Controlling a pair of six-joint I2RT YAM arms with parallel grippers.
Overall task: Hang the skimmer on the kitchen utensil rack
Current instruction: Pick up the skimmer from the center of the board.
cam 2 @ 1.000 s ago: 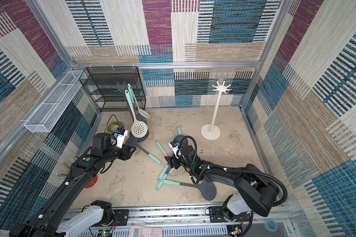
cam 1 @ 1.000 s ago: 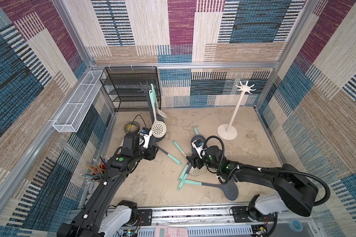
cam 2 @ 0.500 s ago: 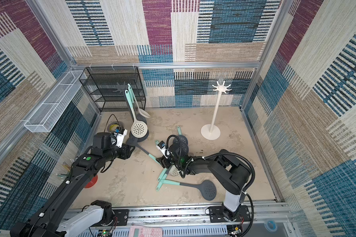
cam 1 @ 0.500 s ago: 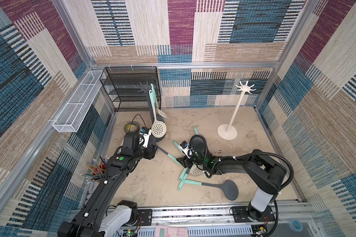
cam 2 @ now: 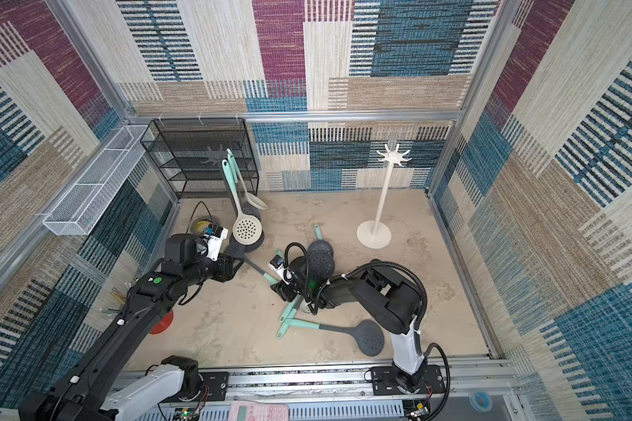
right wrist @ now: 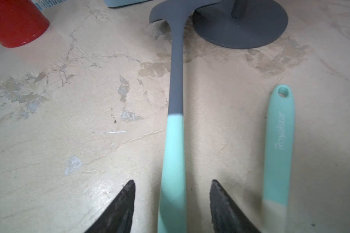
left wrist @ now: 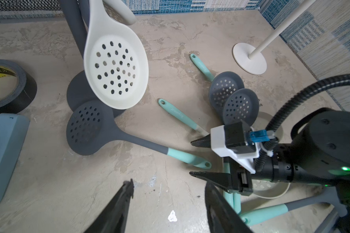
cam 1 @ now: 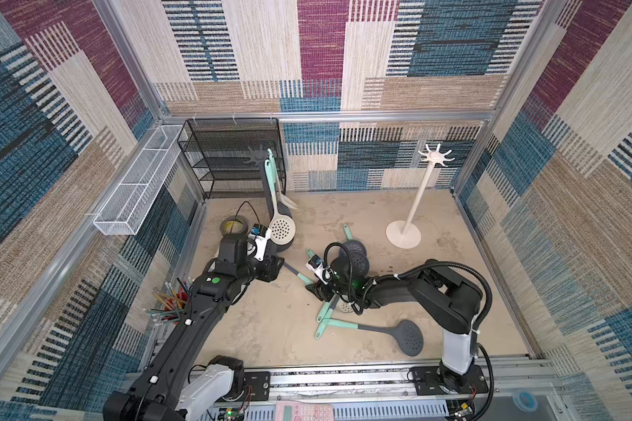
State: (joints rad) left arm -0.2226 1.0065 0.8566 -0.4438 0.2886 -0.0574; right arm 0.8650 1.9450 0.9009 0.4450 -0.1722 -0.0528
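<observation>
**Right gripper (right wrist: 172, 182) astride the skimmer (right wrist: 175, 80) handle, not yet closed**

The right gripper sits low over the worktop (cam 1: 270, 328) with its jaws apart, one on each side of the mint handle. A gap shows on both sides, so nothing is gripped. I judge it sits there because the handle is the slim, straight part the jaws can span. The left gripper (left wrist: 169, 183) hovers near, open and empty, facing the same spot.

The worktop is rough, mottled beige and flaking in patches. Two racks stand on it, each a thin post on a round base with a star of prongs on top. A grey rack (left wrist: 72, 26) stands by the skimmer's head, with a white skimmer (left wrist: 115, 74) hanging from it. A bare white rack (cam 1: 403, 235) stands well apart. Which one is meant I cannot tell.

The skimmer lies flat among other loose skimmers (left wrist: 240, 105). Its head is shallow, round, matte dark grey and pierced with holes, and the neck tapers into a smooth mint grip. It looks like silicone, so it should give slightly and resist slipping. At the handle's tip is a small oval eye (left wrist: 207, 165), which a prong must pass through.
</observation>
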